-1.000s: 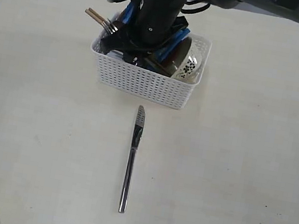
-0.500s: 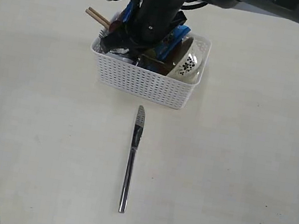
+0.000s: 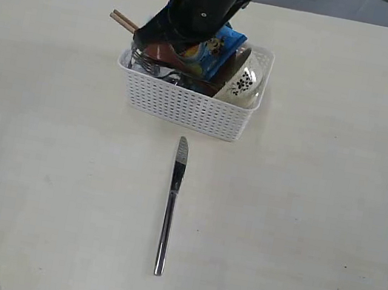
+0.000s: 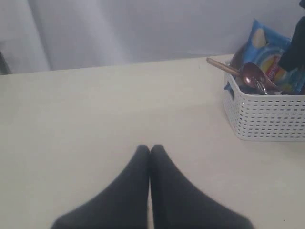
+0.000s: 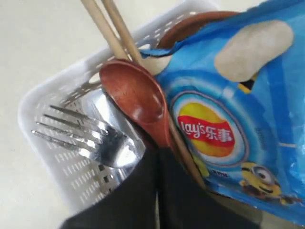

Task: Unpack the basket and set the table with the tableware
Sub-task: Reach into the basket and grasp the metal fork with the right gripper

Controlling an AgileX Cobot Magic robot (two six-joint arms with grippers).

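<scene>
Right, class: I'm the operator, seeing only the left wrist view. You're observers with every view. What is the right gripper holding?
Observer: The right gripper is shut on nothing, over the basket.
Operator: Is anything laid out yet?
Observer: One knife lies flat on the table, nearer the exterior camera than the basket and apart from it.
Operator: What's at the basket's far end from me?
Observer: An off-white bowl, leaning on edge inside.

Glossy smooth spoon (image 5: 138, 102), matt plastic basket (image 3: 185, 110)
</scene>
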